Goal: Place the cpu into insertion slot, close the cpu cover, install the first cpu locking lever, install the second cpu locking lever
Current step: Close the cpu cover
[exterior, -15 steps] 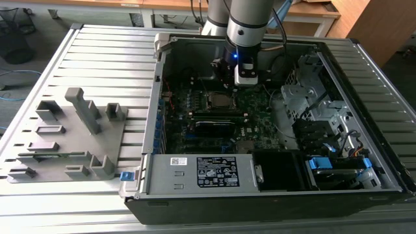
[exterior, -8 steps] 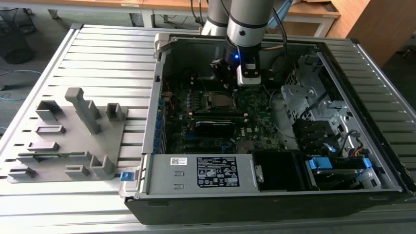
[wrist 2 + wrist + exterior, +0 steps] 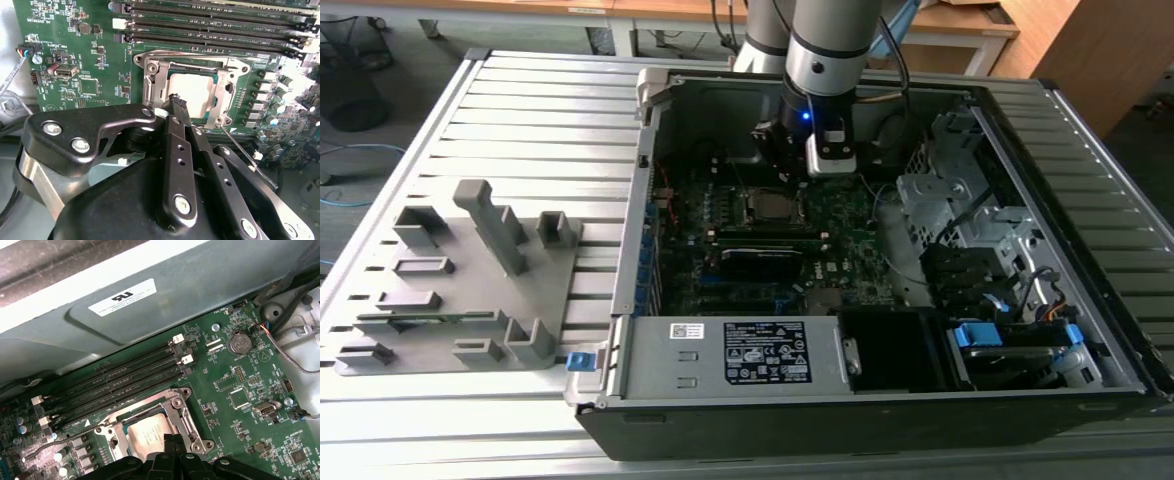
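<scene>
Gripper (image 3: pixel 176 101) up front in the second wrist view: clenched, black fingers (image 3: pixel 175 150) pressed together. Holds nothing between the pads. Hangs with its tips over the near edge of the cpu cover (image 3: pixel 150 92). Down flat, that cpu cover, framing the cpu (image 3: pixel 192 90) through its window. Seated in the insertion slot (image 3: pixel 214 101), the cpu, dull silver top facing up. Thin wire locking lever (image 3: pixel 240 146) angled away from the socket corner, beside the fingers but apart from them. Cannot tell on the other lever. Memory slots (image 3: pixel 210 22) just beyond the socket on the green motherboard (image 3: pixel 75 60).

First wrist view: gripper (image 3: pixel 170 441) clenched here too, tips meeting over the cpu (image 3: pixel 147 432). Touching or just above, cannot tell. Lying around the chip, the cpu cover (image 3: pixel 172 412). Memory slots (image 3: pixel 115 382) alongside, between the socket and the grey case wall (image 3: pixel 200 285) with its white label (image 3: pixel 122 296). Coin battery (image 3: pixel 239 343) well apart from the socket, on the same board.

Exterior view: arm (image 3: pixel 834 40) reaching down into the open case (image 3: pixel 854 425), gripper (image 3: pixel 782 178) right at the insertion slot (image 3: pixel 770 207) mid-board. Black block (image 3: pixel 767 262) just beside the slot, between it and the power supply box (image 3: pixel 747 352). Grey fixture (image 3: pixel 467 270) on the slatted table (image 3: pixel 534 110), outside the case at the exterior view's left.
</scene>
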Controlling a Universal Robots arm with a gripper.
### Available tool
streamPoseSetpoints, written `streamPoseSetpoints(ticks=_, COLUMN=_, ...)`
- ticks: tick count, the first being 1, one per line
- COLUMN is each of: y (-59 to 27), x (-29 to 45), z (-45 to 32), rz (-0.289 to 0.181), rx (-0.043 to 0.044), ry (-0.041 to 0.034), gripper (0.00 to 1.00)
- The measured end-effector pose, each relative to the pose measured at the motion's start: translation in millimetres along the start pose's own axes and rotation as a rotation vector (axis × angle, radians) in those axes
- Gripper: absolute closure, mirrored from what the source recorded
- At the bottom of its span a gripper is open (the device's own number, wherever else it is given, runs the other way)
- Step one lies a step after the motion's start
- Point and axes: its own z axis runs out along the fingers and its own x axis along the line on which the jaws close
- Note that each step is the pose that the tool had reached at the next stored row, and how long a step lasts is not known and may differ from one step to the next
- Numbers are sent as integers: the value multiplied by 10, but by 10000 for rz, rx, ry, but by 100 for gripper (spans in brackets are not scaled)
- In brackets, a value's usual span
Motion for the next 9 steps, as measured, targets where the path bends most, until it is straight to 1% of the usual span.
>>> streamPoseSetpoints(ticks=2, y=0, x=0, z=0, rz=-267, rx=4, ry=11, gripper=90)
streamPoseSetpoints(ticks=9, y=0, x=0, z=1, rz=-1413, rx=22, ry=55, gripper=90)
